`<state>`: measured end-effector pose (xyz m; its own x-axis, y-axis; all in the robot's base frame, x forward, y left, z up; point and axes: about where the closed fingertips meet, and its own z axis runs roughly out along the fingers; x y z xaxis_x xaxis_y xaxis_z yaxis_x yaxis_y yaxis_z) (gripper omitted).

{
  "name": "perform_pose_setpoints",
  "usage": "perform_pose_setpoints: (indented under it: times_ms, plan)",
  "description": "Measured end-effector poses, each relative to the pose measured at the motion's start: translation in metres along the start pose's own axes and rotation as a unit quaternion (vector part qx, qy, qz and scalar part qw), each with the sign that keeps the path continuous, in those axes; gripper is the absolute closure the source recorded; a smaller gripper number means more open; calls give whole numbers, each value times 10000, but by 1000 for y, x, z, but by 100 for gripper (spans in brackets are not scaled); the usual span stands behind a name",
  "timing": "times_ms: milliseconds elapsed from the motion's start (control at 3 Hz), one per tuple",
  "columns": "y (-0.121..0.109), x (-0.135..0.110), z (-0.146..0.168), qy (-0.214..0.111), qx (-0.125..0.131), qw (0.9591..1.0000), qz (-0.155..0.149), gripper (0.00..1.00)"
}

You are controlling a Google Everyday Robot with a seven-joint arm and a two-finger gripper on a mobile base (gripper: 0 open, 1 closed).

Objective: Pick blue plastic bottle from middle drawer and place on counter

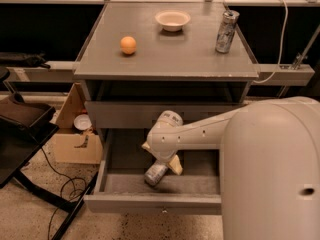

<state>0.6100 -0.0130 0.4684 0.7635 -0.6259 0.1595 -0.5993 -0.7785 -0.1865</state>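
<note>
Robot's two-finger gripper (161, 159) is down inside the wide grey open middle drawer (150, 204), reaching in from the right on a white arm. The jaws are spread, one yellowish pad on each side of the small clear blue plastic bottle (156, 174). No pinch is visible yet.

The bottle lies on its side on the drawer floor, tilted, with its upper end hidden under the wrist. Since it lies flat, the gripper comes from above and straddles it across the body.

Judgement: this is the pre-grasp step, then closing, lifting clear of the drawer front and moving up.

The flat grey matte counter (170, 59) holds a small orange ball (128, 45), a white bowl (172, 20) and a tall silver can (226, 31). There is free space in front for the bottle.
</note>
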Motion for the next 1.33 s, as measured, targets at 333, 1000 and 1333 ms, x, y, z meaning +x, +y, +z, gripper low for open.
perform_pose_setpoints:
  times_ms: [333, 1000, 1333]
  plan:
    - [-18, 1, 36, 103, -39, 9994, -314, 0]
    - [-27, -3, 89, -448, -213, 9973, -538, 17]
    - [-7, -25, 107, -1211, -235, 9907, -579, 49]
